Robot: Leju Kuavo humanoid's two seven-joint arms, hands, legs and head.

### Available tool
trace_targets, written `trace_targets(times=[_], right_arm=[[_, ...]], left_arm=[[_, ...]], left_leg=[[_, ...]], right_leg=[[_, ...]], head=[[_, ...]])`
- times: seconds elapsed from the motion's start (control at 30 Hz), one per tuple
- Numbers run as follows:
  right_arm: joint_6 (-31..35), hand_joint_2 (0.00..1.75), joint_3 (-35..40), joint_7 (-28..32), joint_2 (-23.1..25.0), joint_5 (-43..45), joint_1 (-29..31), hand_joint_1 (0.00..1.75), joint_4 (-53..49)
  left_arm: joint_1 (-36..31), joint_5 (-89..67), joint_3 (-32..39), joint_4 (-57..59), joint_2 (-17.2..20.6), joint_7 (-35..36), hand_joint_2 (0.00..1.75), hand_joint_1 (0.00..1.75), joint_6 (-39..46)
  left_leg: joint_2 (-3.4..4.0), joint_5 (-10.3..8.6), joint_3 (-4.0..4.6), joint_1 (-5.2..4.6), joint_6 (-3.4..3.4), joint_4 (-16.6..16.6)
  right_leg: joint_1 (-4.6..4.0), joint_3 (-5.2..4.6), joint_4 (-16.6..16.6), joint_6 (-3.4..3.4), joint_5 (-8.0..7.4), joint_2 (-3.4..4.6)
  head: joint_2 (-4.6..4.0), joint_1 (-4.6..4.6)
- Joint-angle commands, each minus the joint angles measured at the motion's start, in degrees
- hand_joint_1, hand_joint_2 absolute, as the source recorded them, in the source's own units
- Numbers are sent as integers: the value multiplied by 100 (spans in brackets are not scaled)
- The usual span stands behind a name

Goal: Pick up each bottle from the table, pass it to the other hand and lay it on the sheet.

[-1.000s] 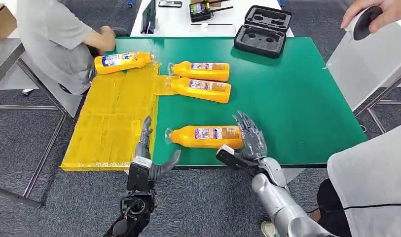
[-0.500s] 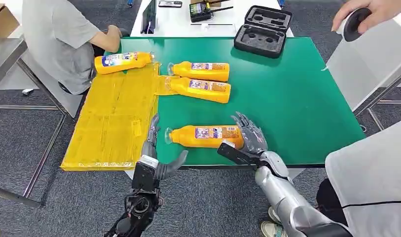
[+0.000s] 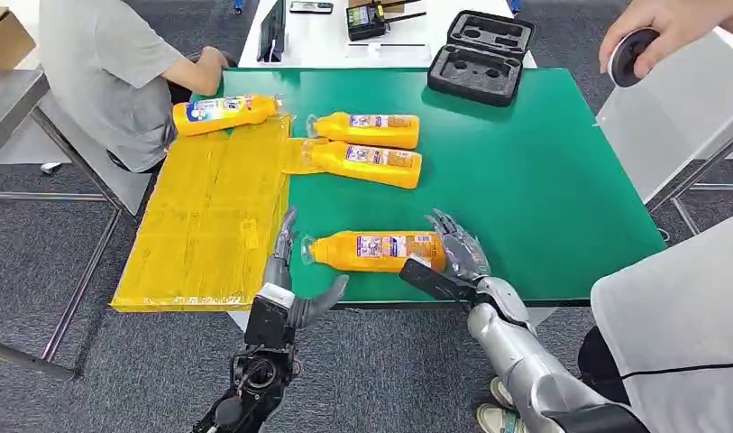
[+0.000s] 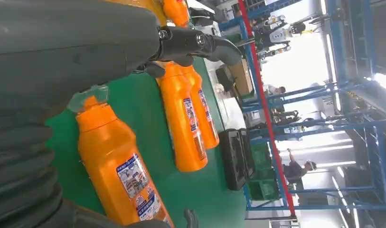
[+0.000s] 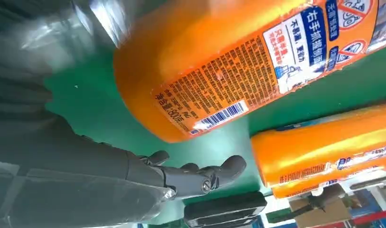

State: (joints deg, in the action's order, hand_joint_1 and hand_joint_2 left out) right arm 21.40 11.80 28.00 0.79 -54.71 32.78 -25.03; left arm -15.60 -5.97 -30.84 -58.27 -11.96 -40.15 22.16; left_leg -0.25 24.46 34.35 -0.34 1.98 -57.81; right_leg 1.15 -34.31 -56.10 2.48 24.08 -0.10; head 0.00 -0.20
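Note:
Nearest me, an orange bottle [image 3: 374, 250] lies on its side on the green table [image 3: 525, 180], cap to the left; the wrist views show it too [image 4: 119, 175] [image 5: 214, 61]. My right hand [image 3: 453, 257] is open at its base end, fingers spread, thumb below the front edge. My left hand [image 3: 286, 280] is open just off the cap end, at the table's front edge. Two more orange bottles [image 3: 367, 130] [image 3: 370, 163] lie farther back. Another bottle [image 3: 223, 113] rests at the far corner of the yellow sheet [image 3: 205, 216].
A person in a grey shirt [image 3: 110, 72] sits at the table's far left. Another person's hand [image 3: 660, 32] holds a dark round object at the upper right. An open black case [image 3: 482, 56] sits at the table's far edge. A white-clothed person [image 3: 678, 343] stands at my right.
My left hand has risen and moved right toward the near bottle's cap. My right hand has closed in slightly on the bottle's base. The bottle has not moved.

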Motion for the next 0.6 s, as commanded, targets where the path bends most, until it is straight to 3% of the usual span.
trace_targets(times=[0.03, 0.07, 0.1, 0.13, 0.6], right_arm=[[-644, 175, 163, -187, -191, -113, 443, 131, 608], [-766, 175, 150, -258, -209, -106, 453, 140, 645], [-861, 175, 170, -279, -235, -129, 443, 166, 658], [-955, 175, 174, -278, -250, -128, 438, 173, 674], [-1405, 175, 17, -278, -228, 53, 440, 175, 709]], left_arm=[[-359, 18, -252, 521, -7, 15, 175, 0, -73], [-369, 24, -268, 535, -5, 15, 175, 0, -55], [-383, 28, -287, 542, -2, 15, 175, 0, -70], [-391, 38, -295, 551, -3, 15, 175, 0, -96], [-334, 87, -311, 486, 24, 15, 175, 0, -22]], left_leg=[[-1, 9, -20, 7, -12, -3], [-1, 11, -21, 8, -13, -5], [-5, 3, -10, 2, -7, -1], [-4, 12, -23, 9, -14, -7], [-3, 6, -22, 6, -10, 3]], right_leg=[[-7, 22, -1, -12, 9, -2], [-9, 24, -1, -13, 9, -3], [-2, 12, 0, -7, 5, -5], [-9, 28, -2, -14, 12, -5], [-7, 24, 6, -10, 6, -4]], head=[[0, 0], [0, 2], [0, 2], [0, 0], [0, 2]])
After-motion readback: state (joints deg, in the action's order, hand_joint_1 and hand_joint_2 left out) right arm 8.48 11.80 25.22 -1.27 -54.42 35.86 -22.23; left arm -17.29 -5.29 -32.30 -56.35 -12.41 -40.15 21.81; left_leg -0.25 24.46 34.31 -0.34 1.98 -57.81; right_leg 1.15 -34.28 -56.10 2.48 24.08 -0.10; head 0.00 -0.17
